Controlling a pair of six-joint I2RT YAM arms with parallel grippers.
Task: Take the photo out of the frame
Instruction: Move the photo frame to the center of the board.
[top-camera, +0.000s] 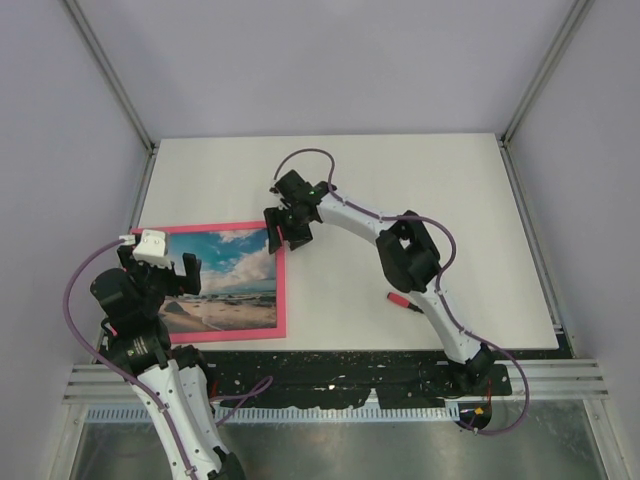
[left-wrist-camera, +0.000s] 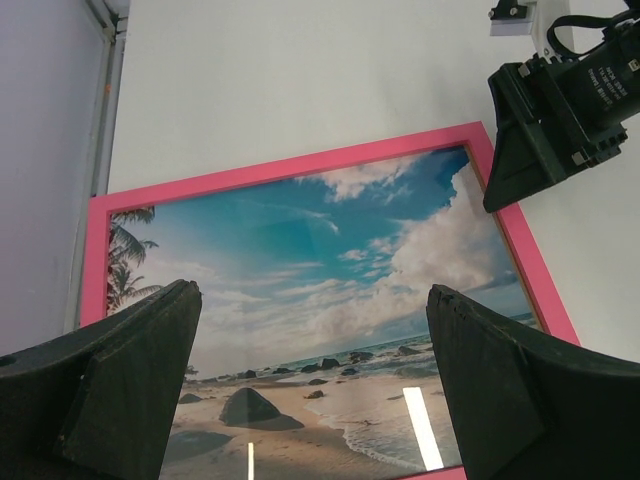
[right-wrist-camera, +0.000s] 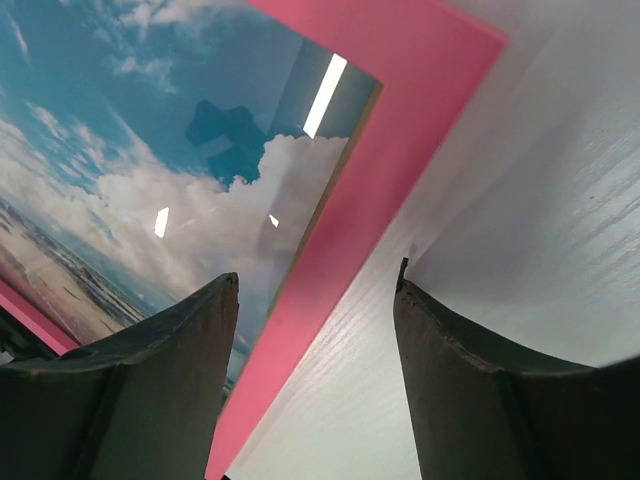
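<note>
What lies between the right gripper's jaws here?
In the right wrist view, the open jaws of the right gripper have between them the pink edge of the frame and a strip of bare table.

We find no legible text, brand, number or sign in any view. In the left wrist view a black label (left-wrist-camera: 607, 72) on the right arm (left-wrist-camera: 560, 120) carries small white print, too small for us to read. The photo (left-wrist-camera: 330, 270) and frame (left-wrist-camera: 300, 164) show no readable writing.
</note>
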